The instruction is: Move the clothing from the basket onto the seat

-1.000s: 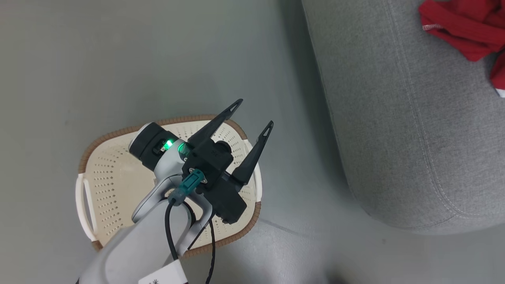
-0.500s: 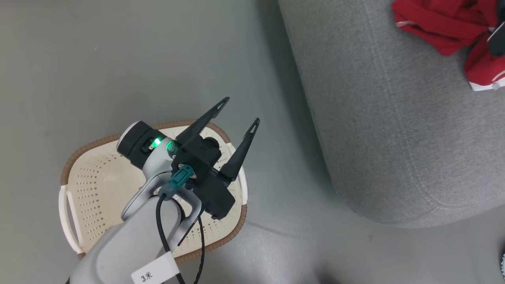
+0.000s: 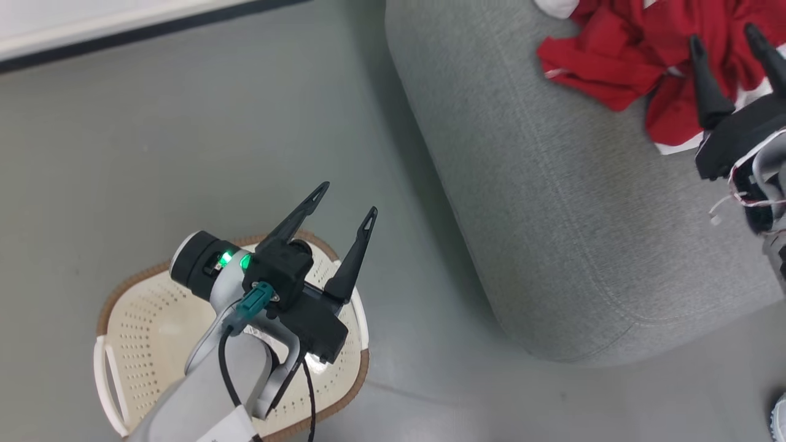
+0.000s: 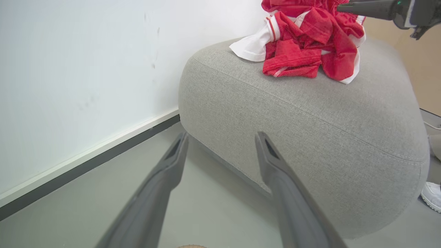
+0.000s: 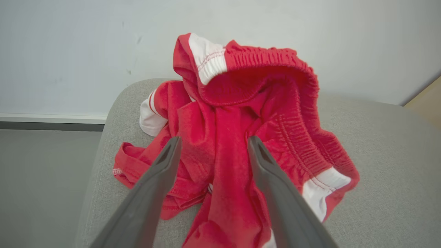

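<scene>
Grey seat (image 3: 552, 215), clothing (image 3: 614, 55) atop; shoe (image 4: 431, 199), perhaps.

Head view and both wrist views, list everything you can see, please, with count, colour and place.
clothing: one crumpled heap, number of garments unclear, red with white panels, on top of the seat
seat: one, light grey, on the floor to the basket's right
basket: one, cream-white with a brown rim, on the floor, no clothing seen in it
shoe: one, white, on the floor by the seat's edge
floor: grey
wall: white, with a dark skirting, behind the seat
left gripper: one, dark fingers, open, above the basket
right gripper: one, dark fingers, open, over the clothing
</scene>
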